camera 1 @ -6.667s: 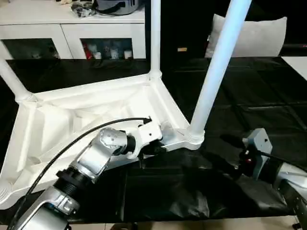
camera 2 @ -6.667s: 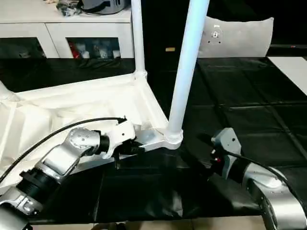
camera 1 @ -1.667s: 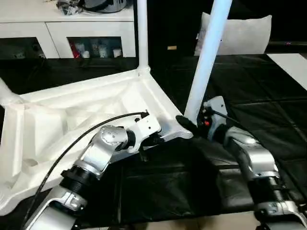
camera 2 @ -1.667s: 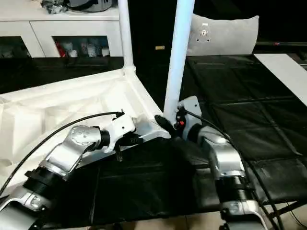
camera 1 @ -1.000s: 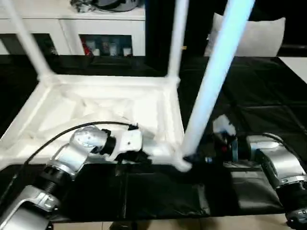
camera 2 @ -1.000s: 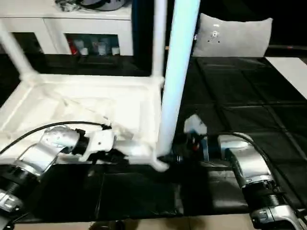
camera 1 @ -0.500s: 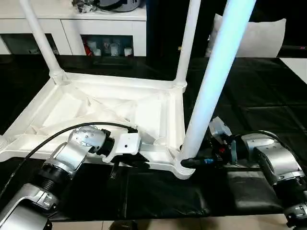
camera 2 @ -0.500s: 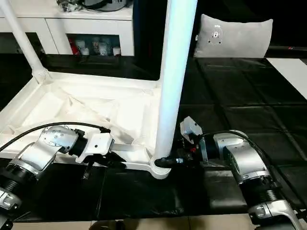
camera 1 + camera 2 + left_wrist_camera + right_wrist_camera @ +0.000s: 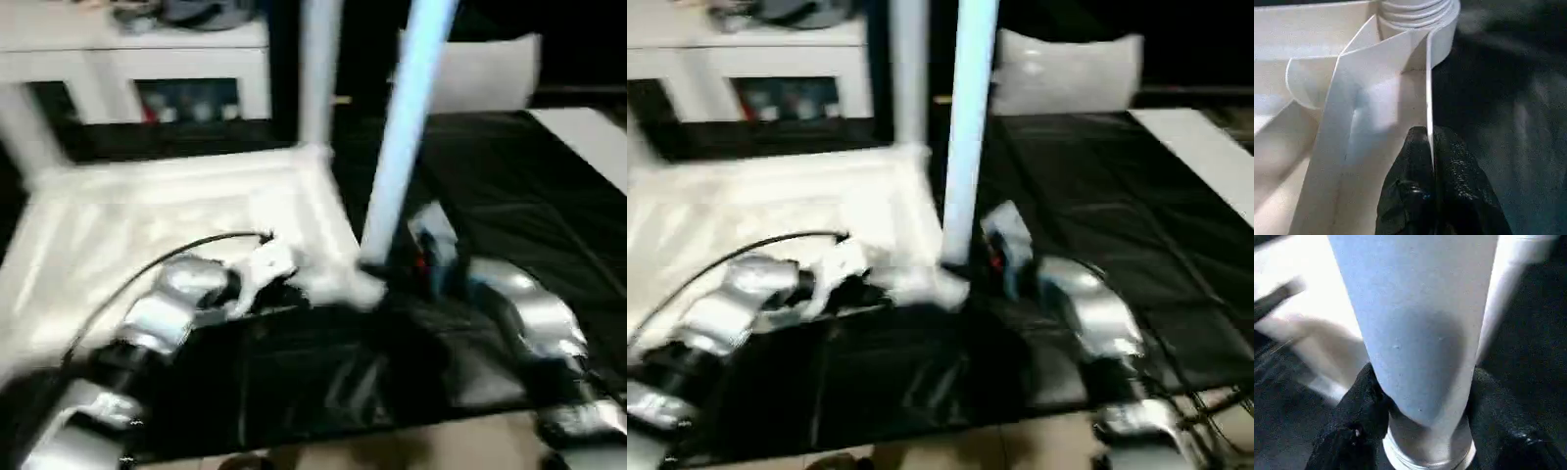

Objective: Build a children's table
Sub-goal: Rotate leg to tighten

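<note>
The children's table [image 9: 147, 225] lies upside down on the black cloth, legs pointing up. My left gripper [image 9: 1429, 147] is shut on the thin rim [image 9: 1427, 73] of the top, close to the near corner socket [image 9: 1420, 14]. The near leg [image 9: 402, 127] stands in that socket. My right gripper [image 9: 1422, 396] is closed around the base of this leg [image 9: 1415, 323], with one black finger [image 9: 1359, 396] on each side of it. A second leg [image 9: 315, 69] rises at the far corner.
A white cabinet with glass doors [image 9: 147, 59] stands behind the table. A pale cushion [image 9: 490, 69] leans at the back right. Black cloth [image 9: 509, 176] covers the work surface, and a white sheet [image 9: 588, 137] lies at its right edge.
The head view has swung and blurred. My right gripper's fingers have narrowed around the base of the near leg. My left gripper still holds the rim.
</note>
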Motion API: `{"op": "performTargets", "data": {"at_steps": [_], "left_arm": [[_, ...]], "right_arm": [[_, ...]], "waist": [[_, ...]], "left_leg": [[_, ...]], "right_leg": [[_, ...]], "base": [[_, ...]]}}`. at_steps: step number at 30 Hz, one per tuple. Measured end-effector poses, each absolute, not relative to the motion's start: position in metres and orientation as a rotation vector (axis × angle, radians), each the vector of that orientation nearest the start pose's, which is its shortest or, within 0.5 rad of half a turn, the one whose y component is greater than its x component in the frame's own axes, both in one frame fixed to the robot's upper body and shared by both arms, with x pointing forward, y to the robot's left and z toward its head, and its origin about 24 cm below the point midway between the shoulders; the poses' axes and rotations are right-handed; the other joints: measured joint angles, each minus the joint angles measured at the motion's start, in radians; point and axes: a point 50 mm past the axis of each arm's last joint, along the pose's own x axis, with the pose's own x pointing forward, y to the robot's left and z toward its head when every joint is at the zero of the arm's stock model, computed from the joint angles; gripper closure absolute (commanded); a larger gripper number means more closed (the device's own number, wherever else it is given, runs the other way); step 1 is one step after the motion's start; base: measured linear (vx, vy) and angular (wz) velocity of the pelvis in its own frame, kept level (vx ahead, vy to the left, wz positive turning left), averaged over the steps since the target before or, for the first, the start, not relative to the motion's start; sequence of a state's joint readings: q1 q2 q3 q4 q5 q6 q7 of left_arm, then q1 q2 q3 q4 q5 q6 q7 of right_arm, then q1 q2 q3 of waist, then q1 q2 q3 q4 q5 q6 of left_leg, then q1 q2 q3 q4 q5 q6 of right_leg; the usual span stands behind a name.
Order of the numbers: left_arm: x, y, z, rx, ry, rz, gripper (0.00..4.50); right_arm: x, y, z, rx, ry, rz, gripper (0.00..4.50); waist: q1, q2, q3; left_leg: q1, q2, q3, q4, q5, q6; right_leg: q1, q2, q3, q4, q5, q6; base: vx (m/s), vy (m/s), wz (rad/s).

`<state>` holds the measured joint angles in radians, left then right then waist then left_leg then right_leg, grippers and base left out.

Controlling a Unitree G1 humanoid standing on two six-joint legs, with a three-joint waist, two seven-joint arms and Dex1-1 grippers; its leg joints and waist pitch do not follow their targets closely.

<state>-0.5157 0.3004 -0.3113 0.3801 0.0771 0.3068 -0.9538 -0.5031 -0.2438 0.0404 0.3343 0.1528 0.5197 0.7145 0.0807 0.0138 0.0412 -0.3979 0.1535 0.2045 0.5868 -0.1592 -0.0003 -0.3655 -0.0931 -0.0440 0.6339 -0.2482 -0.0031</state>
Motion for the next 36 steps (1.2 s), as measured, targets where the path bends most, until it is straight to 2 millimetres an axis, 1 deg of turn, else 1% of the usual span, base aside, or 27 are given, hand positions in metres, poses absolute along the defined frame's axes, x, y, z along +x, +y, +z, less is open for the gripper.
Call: {"op": "performTargets", "data": {"at_steps": [2,5,6,7,9,12,13,15,16,17,19,20,21,24,27,29,31,33,35,36], "left_arm": [[0.314,0.096,0.05,0.413,0.442,-1.059,4.5],[0.314,0.096,0.05,0.413,0.442,-1.059,4.5],[0.315,0.092,0.05,0.415,0.437,-1.033,4.5],[0.316,0.091,0.05,0.415,0.436,-1.028,4.5],[0.316,0.089,0.05,0.415,0.437,-1.024,4.5],[0.316,0.089,0.051,0.422,0.436,-1.031,4.5],[0.316,0.088,0.052,0.426,0.433,-1.038,4.5],[0.316,0.088,0.053,0.445,0.424,-1.059,4.5],[0.315,0.089,0.053,0.451,0.42,-1.07,4.5],[0.315,0.09,0.054,0.455,0.417,-1.08,4.5],[0.315,0.095,0.055,0.469,0.411,-1.091,4.5],[0.314,0.099,0.055,0.483,0.404,-1.116,4.5],[0.313,0.102,0.055,0.485,0.402,-1.138,4.5],[0.311,0.11,0.056,0.501,0.403,-1.176,4.5],[0.307,0.116,0.057,0.527,0.397,-1.253,4.5],[0.304,0.122,0.057,0.539,0.403,-1.304,4.5],[0.301,0.127,0.058,0.569,0.411,-1.359,4.5],[0.299,0.131,0.059,0.597,0.419,-1.409,4.5],[0.296,0.132,0.059,0.619,0.415,-1.453,4.5],[0.296,0.132,0.059,0.624,0.414,-1.467,4.5]], "right_arm": [[0.335,-0.13,0.067,-0.005,0.388,0.636,2.48],[0.335,-0.13,0.067,-0.005,0.388,0.636,2.48],[0.336,-0.128,0.066,-0.018,0.358,0.602,2.16],[0.337,-0.129,0.065,-0.021,0.345,0.599,1.84],[0.336,-0.128,0.063,-0.005,0.338,0.595,1.82],[0.333,-0.13,0.063,-0.003,0.323,0.596,1.43],[0.332,-0.132,0.063,-0.006,0.318,0.604,1.38],[0.329,-0.136,0.063,-0.011,0.3,0.645,1.23],[0.327,-0.138,0.063,-0.015,0.294,0.665,1.23],[0.326,-0.14,0.063,-0.025,0.285,0.685,0.95],[0.324,-0.147,0.064,-0.045,0.274,0.723,0.9],[0.32,-0.156,0.064,-0.054,0.263,0.77,0.86],[0.317,-0.161,0.064,-0.06,0.258,0.809,0.62],[0.313,-0.169,0.068,-0.088,0.254,0.905,0.44],[0.307,-0.18,0.071,-0.122,0.284,1.012,0.08],[0.304,-0.189,0.075,-0.152,0.298,1.065,0.08],[0.3,-0.19,0.076,-0.179,0.316,1.145,0.08],[0.297,-0.19,0.076,-0.199,0.327,1.213,0.08],[0.294,-0.187,0.075,-0.194,0.332,1.276,0.41],[0.293,-0.186,0.075,-0.187,0.336,1.296,0.41]], "waist": [[0.0,0.0,0.0],[0.0,0.0,0.0],[0.006,0.001,0.0],[0.008,0.001,0.0],[0.008,0.001,0.0],[0.009,0.001,0.0],[0.009,0.001,0.0],[0.01,0.001,0.0],[0.011,0.001,0.0],[0.012,0.001,0.0],[0.014,0.0,0.0],[0.018,0.0,0.0],[0.022,0.0,0.0],[0.029,0.0,0.0],[0.039,-0.001,0.001],[0.046,-0.002,0.002],[0.05,-0.003,0.002],[0.058,-0.004,0.002],[0.066,-0.004,0.003],[0.068,-0.005,0.003]], "left_leg": [[0.002,0.0,0.0,-0.003,0.0,0.0],[0.002,0.0,0.0,-0.003,0.0,0.0],[0.002,0.0,0.0,-0.006,0.001,-0.001],[0.002,0.0,0.0,-0.006,0.001,-0.001],[0.002,0.0,0.0,-0.007,0.001,-0.001],[0.0,0.0,0.0,-0.007,0.001,-0.001],[0.0,0.0,0.0,-0.007,0.001,-0.001],[-0.002,0.0,0.0,-0.008,0.0,-0.001],[-0.003,0.0,0.0,-0.008,0.0,-0.001],[-0.004,0.0,0.0,-0.009,0.0,-0.001],[-0.006,0.0,0.0,-0.009,0.0,-0.001],[-0.007,0.0,0.0,-0.01,0.0,-0.001],[-0.007,0.001,0.0,-0.01,0.0,0.0],[-0.007,0.002,0.0,-0.008,0.0,0.0],[-0.007,0.002,0.0,-0.007,0.0,0.0],[-0.007,0.002,0.0,-0.006,0.0,0.0],[-0.006,0.002,0.0,-0.005,0.0,0.0],[-0.006,0.002,0.0,-0.005,0.0,0.0],[-0.006,0.002,0.0,-0.005,0.0,0.0],[-0.006,0.002,0.0,-0.005,0.0,0.0]], "right_leg": [[0.0,0.0,0.0,-0.002,0.001,0.001],[0.0,0.0,0.0,-0.002,0.001,0.001],[0.0,0.001,0.0,-0.003,0.001,0.002],[0.001,0.001,0.0,-0.004,0.001,0.003],[0.001,0.001,0.0,-0.005,0.002,0.004],[0.001,0.001,-0.001,-0.007,0.002,0.005],[0.0,0.001,-0.001,-0.008,0.002,0.005],[0.0,0.001,-0.001,-0.01,0.002,0.005],[-0.001,0.001,-0.002,-0.011,0.003,0.006],[-0.002,0.001,-0.002,-0.011,0.003,0.006],[-0.003,0.001,-0.003,-0.011,0.003,0.006],[-0.004,0.001,-0.003,-0.011,0.003,0.006],[-0.004,0.001,-0.003,-0.011,0.003,0.006],[-0.005,0.001,-0.004,-0.01,0.003,0.006],[-0.004,0.001,-0.004,-0.01,0.003,0.006],[-0.003,0.001,-0.004,-0.009,0.003,0.006],[-0.003,0.001,-0.004,-0.009,0.003,0.006],[-0.003,0.001,-0.004,-0.008,0.003,0.006],[-0.003,0.001,-0.004,-0.008,0.003,0.006],[-0.002,0.001,-0.004,-0.008,0.003,0.006]], "base": [[0.0,0.0,0.0],[0.0,0.0,0.0],[0.0,0.0,0.0],[0.0,0.0,0.0],[0.0,0.0,0.0],[0.0,0.0,0.0],[0.0,0.0,0.0],[0.0,0.0,0.0],[0.0,0.0,0.0],[0.0,0.0,0.0],[0.0,0.0,0.0],[0.0,0.0,0.0],[0.0,0.0,0.0],[0.0,0.0,0.0],[0.0,0.0,0.0],[0.0,0.0,0.0],[0.0,0.0,0.0],[0.0,0.0,0.0],[0.0,0.0,0.0],[0.0,0.0,0.0]]}}
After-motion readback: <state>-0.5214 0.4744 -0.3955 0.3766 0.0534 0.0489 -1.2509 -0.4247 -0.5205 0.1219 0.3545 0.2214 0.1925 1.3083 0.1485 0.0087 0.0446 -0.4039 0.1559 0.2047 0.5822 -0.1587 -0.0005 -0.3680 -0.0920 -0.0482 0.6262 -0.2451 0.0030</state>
